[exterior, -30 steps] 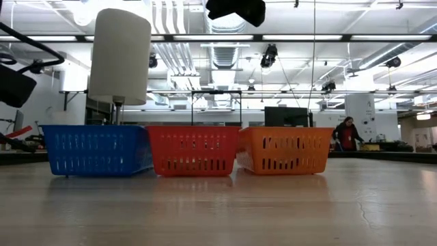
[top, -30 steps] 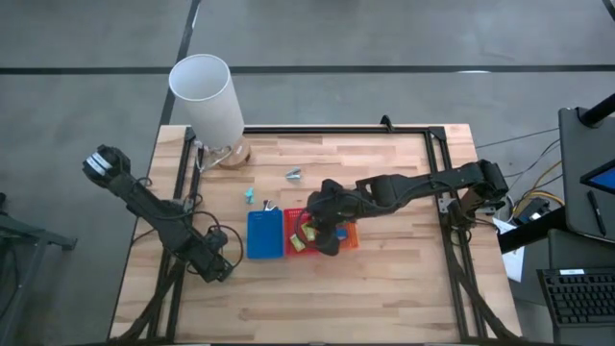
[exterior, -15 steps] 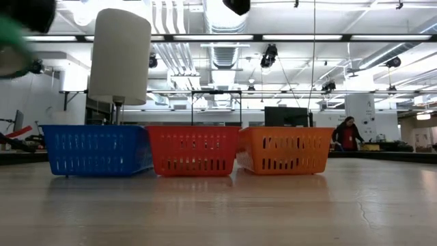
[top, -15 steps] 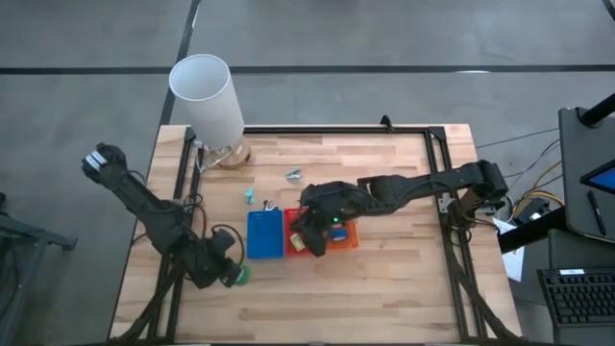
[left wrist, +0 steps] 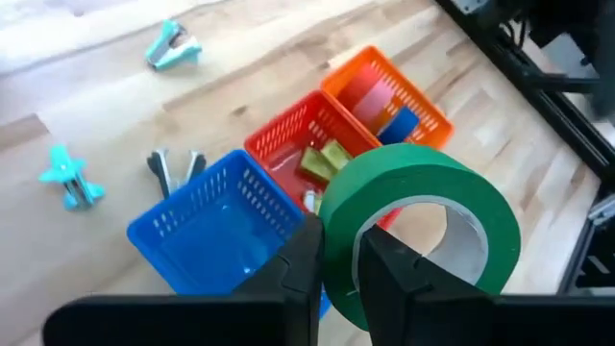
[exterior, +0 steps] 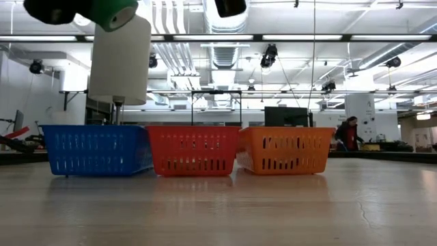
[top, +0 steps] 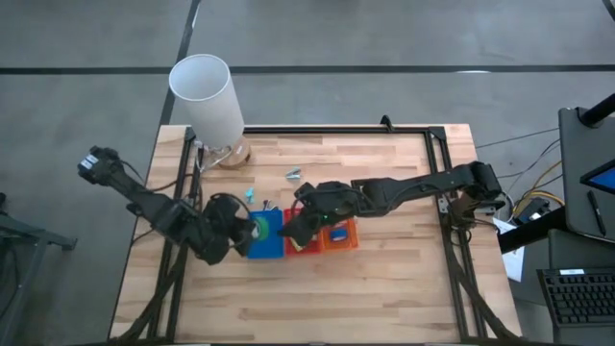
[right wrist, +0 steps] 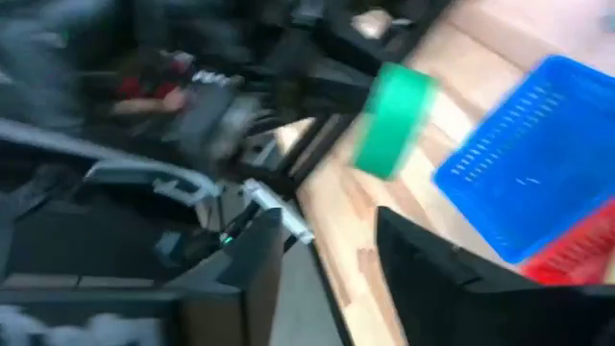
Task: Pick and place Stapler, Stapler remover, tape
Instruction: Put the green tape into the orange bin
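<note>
My left gripper [top: 248,229] is shut on a green tape roll [top: 260,228] with a pale centre, high above the left edge of the blue basket [top: 268,240]. The low view shows the green roll [exterior: 113,11] near the picture's top. My right gripper [top: 296,224] hangs open over the red basket [top: 306,242], holding nothing. The orange basket [left wrist: 423,115] holds a red roll [left wrist: 365,94] and a blue roll [left wrist: 399,123]. Two small teal tools [top: 293,174] [top: 248,195] and a metal piece [top: 270,206] lie on the table beyond the baskets. My left gripper pinches the green roll's wall [left wrist: 338,252], one finger [left wrist: 389,274] inside the ring's hole and the other finger [left wrist: 300,259] outside it. The roll is lifted clear of the table and baskets and stands on edge in the hold.
Three baskets stand side by side mid-table: blue, red, orange [top: 342,236]. The red basket holds yellow-green blocks [left wrist: 325,160]. A tall white cylinder on a stand [top: 206,96] rises at the far left corner. Bare wood lies along the near edge [top: 317,298].
My left gripper has risen from the table's near left part, carrying the green roll up and right, toward the blue basket. My right gripper has moved left, from above the orange basket's side to above the red basket.
</note>
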Tool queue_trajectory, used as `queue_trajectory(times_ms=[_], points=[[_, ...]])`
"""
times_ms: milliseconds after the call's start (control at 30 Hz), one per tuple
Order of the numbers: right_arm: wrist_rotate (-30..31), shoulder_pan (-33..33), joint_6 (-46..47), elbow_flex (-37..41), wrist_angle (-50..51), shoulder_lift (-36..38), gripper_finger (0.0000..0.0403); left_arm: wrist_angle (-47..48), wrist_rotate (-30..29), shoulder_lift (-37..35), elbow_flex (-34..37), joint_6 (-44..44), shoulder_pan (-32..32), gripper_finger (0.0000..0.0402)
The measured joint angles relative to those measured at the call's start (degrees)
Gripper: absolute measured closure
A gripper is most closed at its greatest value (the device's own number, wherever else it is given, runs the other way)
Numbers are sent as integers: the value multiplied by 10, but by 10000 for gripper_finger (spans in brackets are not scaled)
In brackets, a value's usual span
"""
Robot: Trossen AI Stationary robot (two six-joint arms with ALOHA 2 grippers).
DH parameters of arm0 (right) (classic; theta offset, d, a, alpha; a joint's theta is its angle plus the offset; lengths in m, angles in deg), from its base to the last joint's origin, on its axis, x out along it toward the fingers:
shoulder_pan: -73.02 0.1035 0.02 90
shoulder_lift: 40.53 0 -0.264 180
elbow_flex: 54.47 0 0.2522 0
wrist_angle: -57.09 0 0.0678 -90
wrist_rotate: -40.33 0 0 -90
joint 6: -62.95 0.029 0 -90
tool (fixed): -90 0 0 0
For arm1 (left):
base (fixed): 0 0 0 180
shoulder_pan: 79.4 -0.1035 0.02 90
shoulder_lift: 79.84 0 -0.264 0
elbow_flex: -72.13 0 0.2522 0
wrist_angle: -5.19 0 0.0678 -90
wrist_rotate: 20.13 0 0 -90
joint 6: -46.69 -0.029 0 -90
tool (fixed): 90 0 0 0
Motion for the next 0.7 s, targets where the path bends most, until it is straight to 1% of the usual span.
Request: queue_trajectory(times_ms=[100,167,233,333,500,567,700], points=[[29,-3,18,1,-21,-11,187,-1,-3,0,-5,-18,-14,350],[35,-6,36,1,-18,-11,164,-6,-6,0,-9,-32,-21,350],[49,-6,41,1,-22,-18,146,-19,-12,0,-9,-46,-23,349],[53,-9,46,3,-23,-26,129,-32,-18,0,-9,-61,-26,349],[57,-10,60,0,-45,-44,120,-72,-29,0,-9,-98,-37,348],[62,-10,60,0,-51,-49,124,-77,-28,1,-9,-115,-39,348],[64,-10,61,0,-58,-50,141,-82,-27,1,-9,-118,-39,348]])
